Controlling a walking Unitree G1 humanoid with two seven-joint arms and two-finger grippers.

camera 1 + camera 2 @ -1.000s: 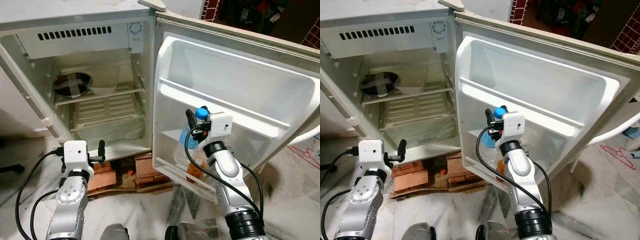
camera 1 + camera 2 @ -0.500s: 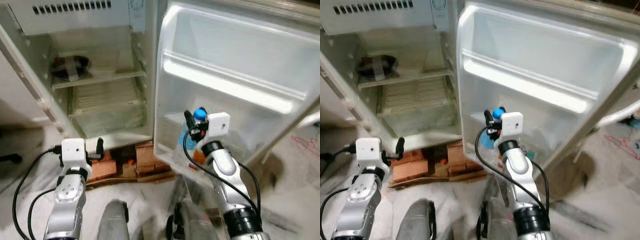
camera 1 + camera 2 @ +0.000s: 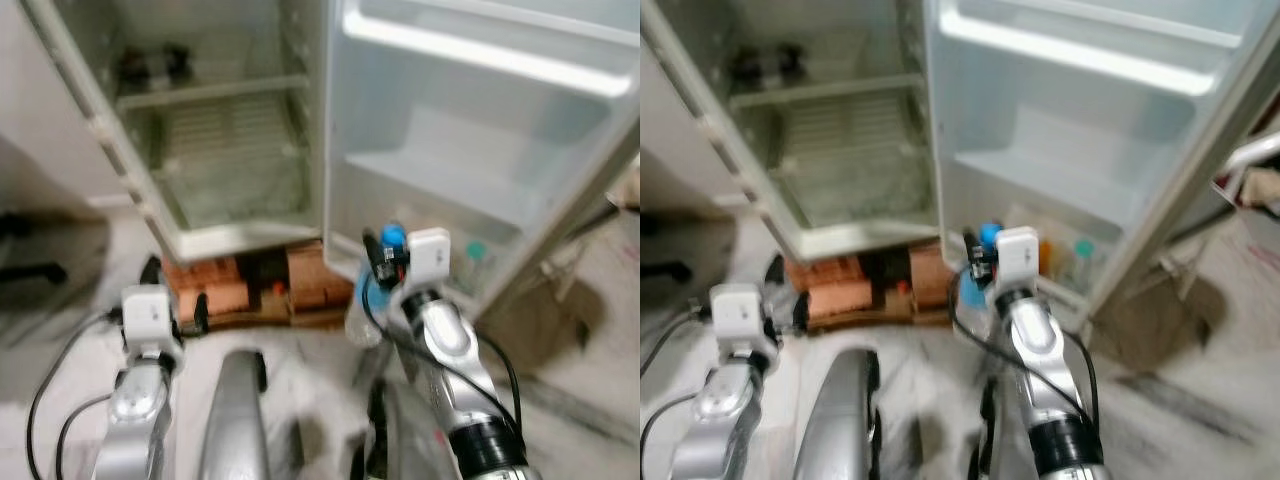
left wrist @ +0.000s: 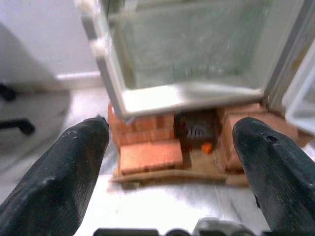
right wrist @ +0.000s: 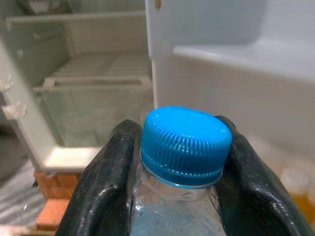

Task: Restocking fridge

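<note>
An open fridge (image 3: 250, 130) is raised on bricks (image 4: 147, 147). A blue-capped water bottle (image 5: 184, 157) is clamped at the neck by the right gripper (image 5: 177, 162), before the door shelf (image 3: 1080, 180). The left gripper (image 4: 167, 147) is spread wide.

Red bricks (image 4: 147, 153) on the marble floor (image 3: 560, 390) carry the fridge (image 3: 215, 170).

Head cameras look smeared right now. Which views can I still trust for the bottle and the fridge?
Both eye views are motion-blurred, so the fridge shelves and door bin are soft. The right wrist view is sharp up close: the blue cap and bottle are clear between the fingers, background out of focus. The left wrist view is mildly soft on the bricks.
</note>
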